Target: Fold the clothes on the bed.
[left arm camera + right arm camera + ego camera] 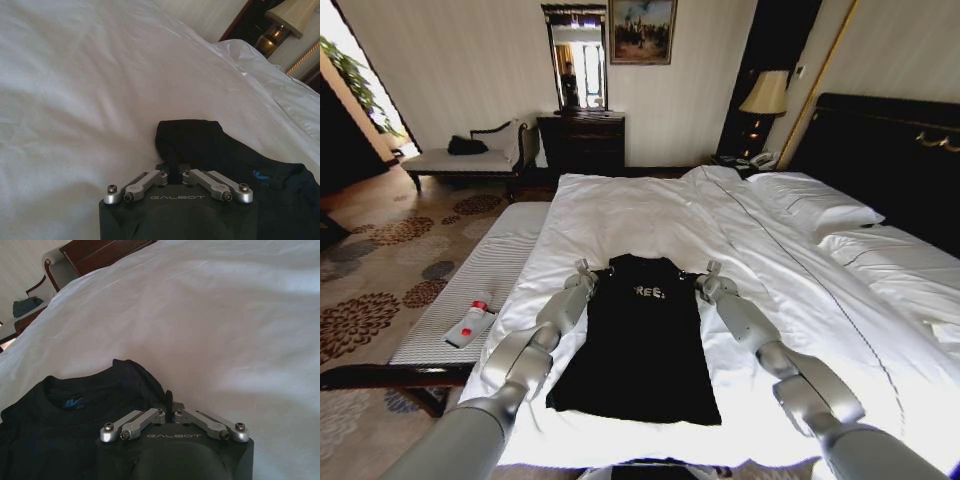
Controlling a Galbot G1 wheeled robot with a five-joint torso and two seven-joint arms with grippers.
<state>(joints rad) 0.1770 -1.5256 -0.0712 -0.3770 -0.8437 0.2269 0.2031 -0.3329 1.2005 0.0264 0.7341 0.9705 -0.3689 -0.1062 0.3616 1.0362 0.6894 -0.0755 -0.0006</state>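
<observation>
The clothes, a black T-shirt (640, 345) with white chest lettering, lie flat on the white bed (650, 210) as a narrow rectangle with the collar at the far end. My left gripper (586, 270) rests at the shirt's left shoulder corner and my right gripper (709, 270) at the right one. Seen from the left wrist, the left gripper (172, 173) is closing on a pinch of the black fabric (210, 145). From the right wrist, the right gripper (169, 407) is shut on the shirt's edge (85, 410) beside the collar.
A grey striped bench (480, 290) runs along the bed's left side, with a white red-capped bottle (470, 322) on it. Pillows (810, 200) and a dark headboard (880, 150) are to the right. A dresser (582, 140) and a chaise (470, 155) stand against the far wall.
</observation>
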